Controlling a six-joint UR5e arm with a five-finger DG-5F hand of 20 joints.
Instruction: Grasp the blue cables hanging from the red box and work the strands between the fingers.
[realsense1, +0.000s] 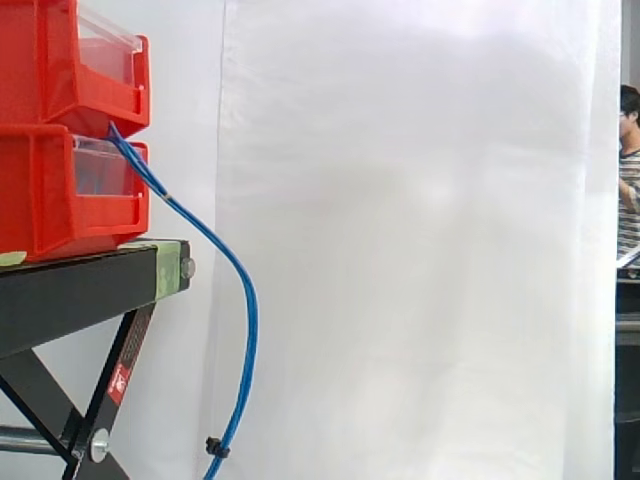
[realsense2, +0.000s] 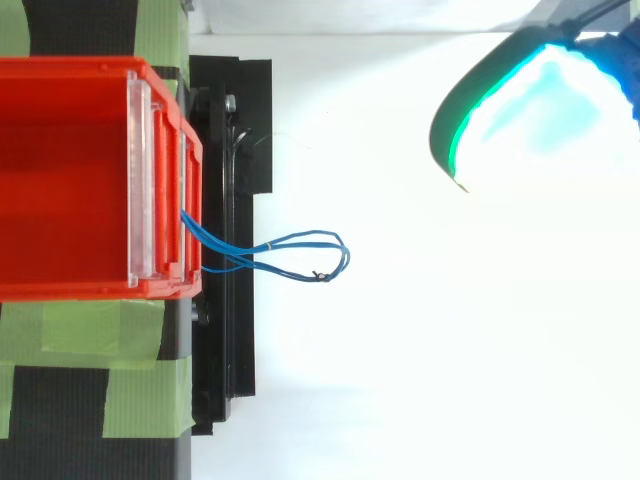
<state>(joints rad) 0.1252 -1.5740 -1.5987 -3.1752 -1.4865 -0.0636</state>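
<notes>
Red bins (realsense1: 60, 150) sitting stacked on black stand (realsense1: 70, 290), green tape (realsense2: 140, 390) across its top. White curtain (realsense1: 420, 250) behind, person (realsense1: 628, 170) standing at edge. Blue cables (realsense1: 250, 300) trailing from lower bin's front, bowing outward, drooping past stand, black tie (realsense1: 215, 447) near bottom. My hand (realsense2: 540, 110) hovering well apart; can't tell its spread.

The red bins (realsense1: 60, 190) are smooth, glossy plastic; their front panels (realsense1: 100, 165) are clear plastic. The stand (realsense1: 70, 290) is matt black, apparently painted metal; its bolt head (realsense1: 187, 267) is bare bright metal. The green tape (realsense2: 70, 330) is matt. The blue cables (realsense1: 245, 300) have smooth plastic sheaths. The curtain (realsense1: 420, 250) is white matt cloth.
</notes>
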